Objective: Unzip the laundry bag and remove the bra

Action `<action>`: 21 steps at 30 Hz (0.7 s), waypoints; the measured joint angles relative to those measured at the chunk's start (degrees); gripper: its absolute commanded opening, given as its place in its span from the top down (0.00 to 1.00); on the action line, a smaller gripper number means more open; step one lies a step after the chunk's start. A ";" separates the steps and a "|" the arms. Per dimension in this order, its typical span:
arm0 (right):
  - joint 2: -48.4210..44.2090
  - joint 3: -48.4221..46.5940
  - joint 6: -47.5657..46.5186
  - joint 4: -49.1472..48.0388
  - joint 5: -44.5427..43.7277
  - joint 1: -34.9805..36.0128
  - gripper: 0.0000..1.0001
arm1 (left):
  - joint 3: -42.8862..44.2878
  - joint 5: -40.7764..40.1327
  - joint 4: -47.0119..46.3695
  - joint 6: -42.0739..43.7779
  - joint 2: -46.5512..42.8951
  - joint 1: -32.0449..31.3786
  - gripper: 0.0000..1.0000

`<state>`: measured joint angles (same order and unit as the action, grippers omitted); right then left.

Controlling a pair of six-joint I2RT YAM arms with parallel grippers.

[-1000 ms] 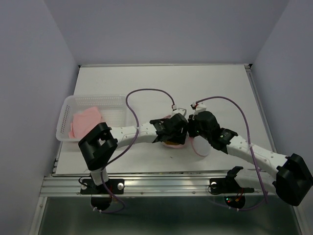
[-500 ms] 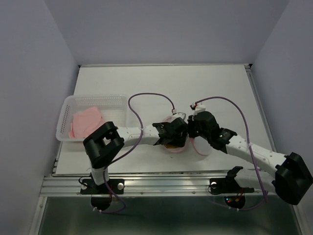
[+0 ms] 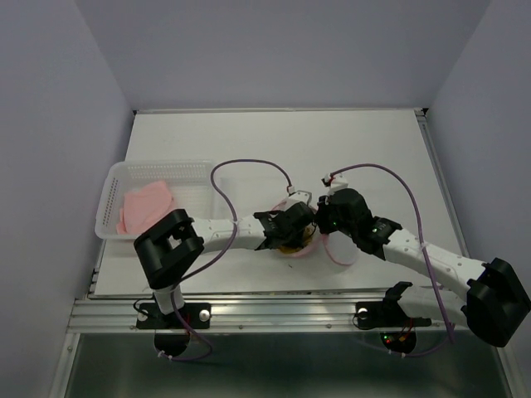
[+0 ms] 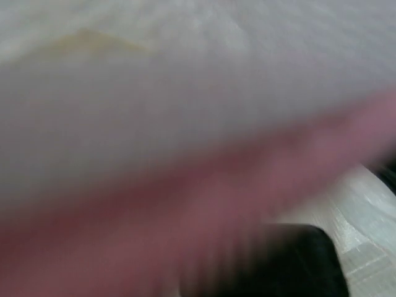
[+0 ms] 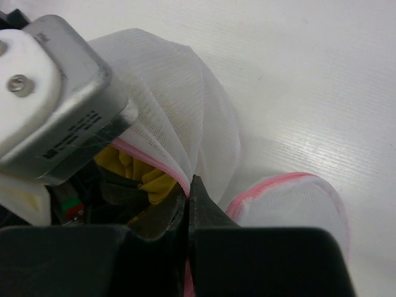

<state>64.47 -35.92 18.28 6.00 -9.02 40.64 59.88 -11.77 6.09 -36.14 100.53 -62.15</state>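
Table (image 3: 274,141) viewed from high behind the arm bases (image 3: 170,313) at frame bottom, left wrist view pressed too near and wholly blurred, right wrist view held close on the laundry bag (image 5: 179,105), also seen mid-frame from above.

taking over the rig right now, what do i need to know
Right gripper: shut on the pink-trimmed rim of the laundry bag, lifting that edge.
Left gripper: at the bag's opening. Its wrist view is blurred, but it is shut.
Bag: gapes open, with yellow fabric, probably the bra, showing inside.
Done: the zipper looks undone, at least in part.
Left: pull the fabric clear of the bag.
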 measured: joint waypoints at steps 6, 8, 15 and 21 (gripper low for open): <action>0.07 0.00 0.17 0.00 -0.42 0.00 0.99 | -2.32 -0.24 0.44 0.07 -6.10 -0.11 1.00; 0.37 0.00 0.33 0.00 -0.85 0.00 0.99 | -3.63 -0.09 0.50 0.28 -9.81 -0.11 1.00; 3.63 0.00 0.76 0.04 -1.49 0.00 0.99 | -8.57 0.55 -2.08 3.74 -27.67 -0.09 1.00; 4.04 0.00 0.74 0.02 -1.38 0.00 0.99 | -10.80 -0.79 -5.05 4.35 -38.71 1.11 1.00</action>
<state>68.51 -35.92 19.03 6.02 -10.39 40.64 49.08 -12.56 1.04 -31.79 61.82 -61.04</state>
